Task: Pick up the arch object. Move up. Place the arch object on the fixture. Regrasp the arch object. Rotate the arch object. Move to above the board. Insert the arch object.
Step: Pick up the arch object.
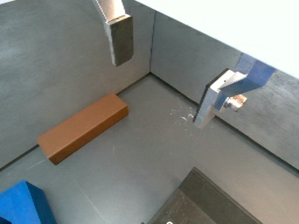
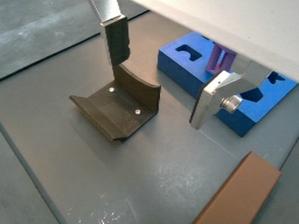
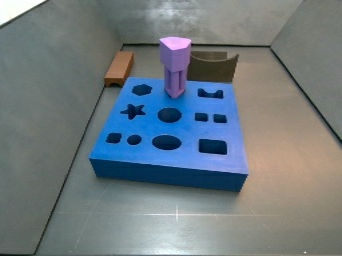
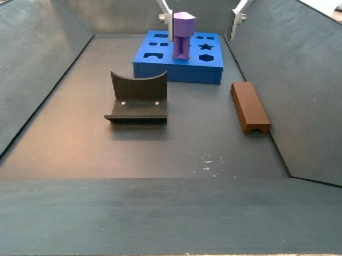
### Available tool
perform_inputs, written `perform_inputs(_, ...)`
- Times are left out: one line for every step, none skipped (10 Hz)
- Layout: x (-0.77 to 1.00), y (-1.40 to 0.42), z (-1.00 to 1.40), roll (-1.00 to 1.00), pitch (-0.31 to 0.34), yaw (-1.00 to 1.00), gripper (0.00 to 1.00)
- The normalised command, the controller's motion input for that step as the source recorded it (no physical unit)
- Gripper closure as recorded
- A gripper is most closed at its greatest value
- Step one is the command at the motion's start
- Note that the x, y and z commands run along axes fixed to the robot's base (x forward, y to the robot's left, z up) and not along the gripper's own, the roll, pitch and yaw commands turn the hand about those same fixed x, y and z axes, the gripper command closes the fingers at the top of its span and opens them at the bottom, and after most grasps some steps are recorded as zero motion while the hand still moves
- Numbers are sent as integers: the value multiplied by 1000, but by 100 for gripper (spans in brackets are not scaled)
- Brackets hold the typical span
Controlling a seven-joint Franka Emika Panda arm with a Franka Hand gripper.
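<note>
The arch object (image 1: 84,127) is a reddish-brown bar lying flat on the grey floor by a side wall; it also shows in a wrist view (image 2: 239,192) and in both side views (image 3: 119,67) (image 4: 249,105). My gripper (image 1: 167,74) is open and empty, high above the floor between the bar and the fixture (image 2: 117,109). In a side view only its fingertips (image 4: 242,8) show at the upper edge. The dark fixture (image 4: 138,98) stands beside the blue board (image 4: 181,55). The board (image 3: 174,130) has shaped cutouts.
A purple faceted peg (image 3: 175,65) stands upright in the board, also seen in a wrist view (image 2: 221,59). Grey walls (image 1: 211,52) enclose the floor on all sides. White scuff marks (image 4: 207,163) lie on the floor near the bar.
</note>
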Motion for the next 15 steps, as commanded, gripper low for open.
perform_inputs(-746,0,0,0,-139,-189,0)
perform_inputs(-406,0,-737,0,-114,-11,0)
perform_inputs(-840,0,-883,-36,-184,-106,0)
perform_inputs(-803,26,-891,-47,-181,-57,0)
perform_inputs(-809,89,-897,-30,-187,-11,0)
perform_inputs(-580,157,-794,-57,-234,0,0)
perform_inputs(-503,246,-771,-81,-236,0,0)
perform_inputs(-426,260,-786,-94,-210,0,0)
perform_inputs(-246,169,-897,-54,-153,0,0)
perform_inputs(-220,80,-960,-14,-129,0,0)
perform_inputs(0,0,-1000,0,-63,0,0)
perform_inputs(-71,0,-1000,-4,-54,0,0)
perform_inputs(0,0,-1000,-3,-20,0,0)
perform_inputs(0,0,-1000,0,-1,0,0)
perform_inputs(0,0,-1000,0,-17,0,0)
